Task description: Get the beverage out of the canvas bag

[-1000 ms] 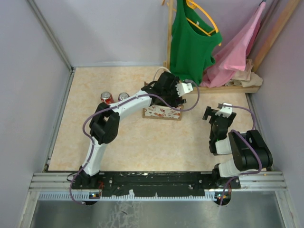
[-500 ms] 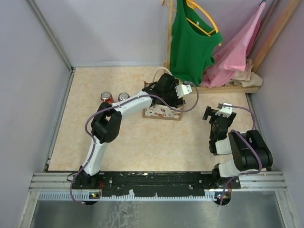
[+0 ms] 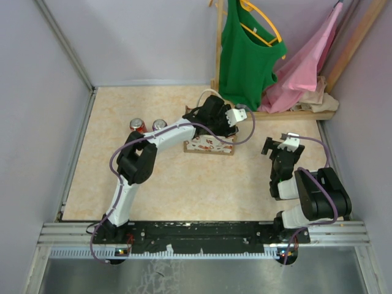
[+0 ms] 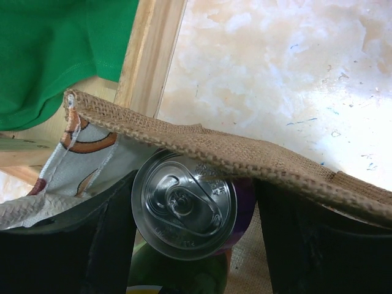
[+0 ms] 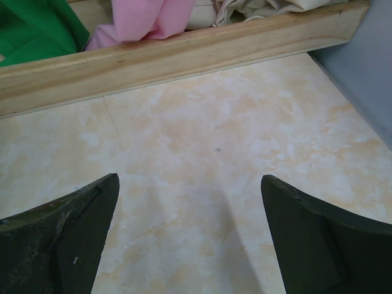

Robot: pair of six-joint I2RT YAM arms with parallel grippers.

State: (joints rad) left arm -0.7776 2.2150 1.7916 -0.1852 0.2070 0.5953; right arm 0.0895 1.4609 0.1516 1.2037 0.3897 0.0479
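Pale lilac walls (image 3: 147, 43) close in a marbled beige surface (image 3: 184, 184). A wooden rack (image 3: 218, 49) at the far right carries a green top (image 3: 245, 61) and a pink garment (image 3: 303, 67). The bag (image 3: 209, 146) stands upright near the foot of that rack. Two loose cans (image 3: 136, 125) sit well apart from it to the left.

The left claw (image 4: 196, 180) is reaching down into the bag's mouth. In the wrist view a can (image 4: 184, 211) stands upright inside the bag with its silver pull-tab top facing up, tucked just under the coarse woven rim. The dark fingers (image 4: 92, 245) stand on either side of the can, close against its walls. I cannot tell whether they already press on it or are only flanking it. Something green shows lower in the bag, too hidden to name.

The right claw (image 5: 190, 239) hangs wide open and empty over bare surface near the rack's base bar.

The step in hand looks like the grasp itself. Next the fingers need a firm hold on the can's sides, then a straight lift clear of the rim. The overhanging cloth edge and the rope handle could snag, and the light bag may rise with the can.
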